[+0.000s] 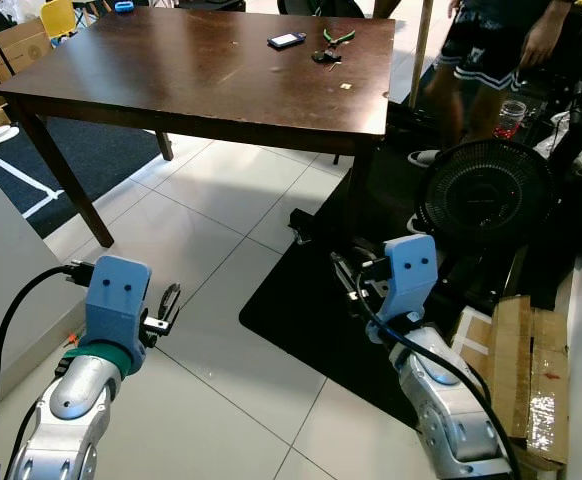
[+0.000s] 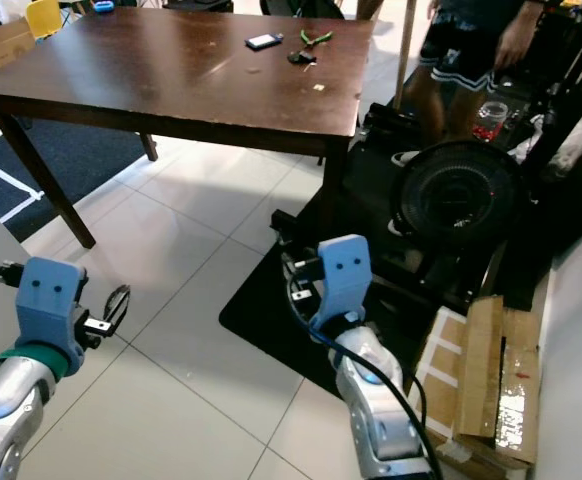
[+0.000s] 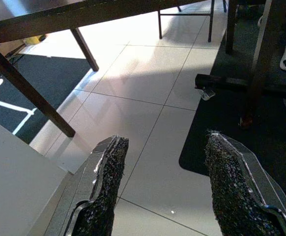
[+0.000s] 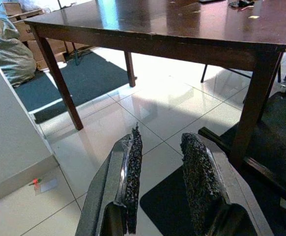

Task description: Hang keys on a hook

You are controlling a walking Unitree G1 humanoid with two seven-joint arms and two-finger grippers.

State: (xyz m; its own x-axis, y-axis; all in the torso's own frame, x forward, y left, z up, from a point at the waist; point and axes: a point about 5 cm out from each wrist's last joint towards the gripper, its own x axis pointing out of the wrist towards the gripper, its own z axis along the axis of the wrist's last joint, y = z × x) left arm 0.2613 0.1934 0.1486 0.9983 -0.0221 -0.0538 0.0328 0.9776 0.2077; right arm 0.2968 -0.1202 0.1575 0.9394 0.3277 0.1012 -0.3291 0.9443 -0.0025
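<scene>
A dark bunch of keys (image 1: 323,56) lies on the far right part of the brown wooden table (image 1: 171,70), next to a green-handled tool (image 1: 338,37) and a phone (image 1: 286,41). The keys also lie at the top edge of the right wrist view (image 4: 239,4). Both grippers are held above table height, well short of the table. My left gripper (image 1: 168,305) is open and empty, its fingers (image 3: 108,172) wide apart. My right gripper (image 1: 346,275) is open with a narrower gap (image 4: 161,135) and points at the table's front edge.
A person (image 1: 491,50) stands past the table's right end. A black floor fan (image 1: 484,195) lies on a black mat (image 1: 301,310) at the right, with flattened cardboard (image 1: 526,370) beside it. A grey cabinet side (image 1: 1,270) is at my left, and a blue rug (image 1: 101,150) lies under the table.
</scene>
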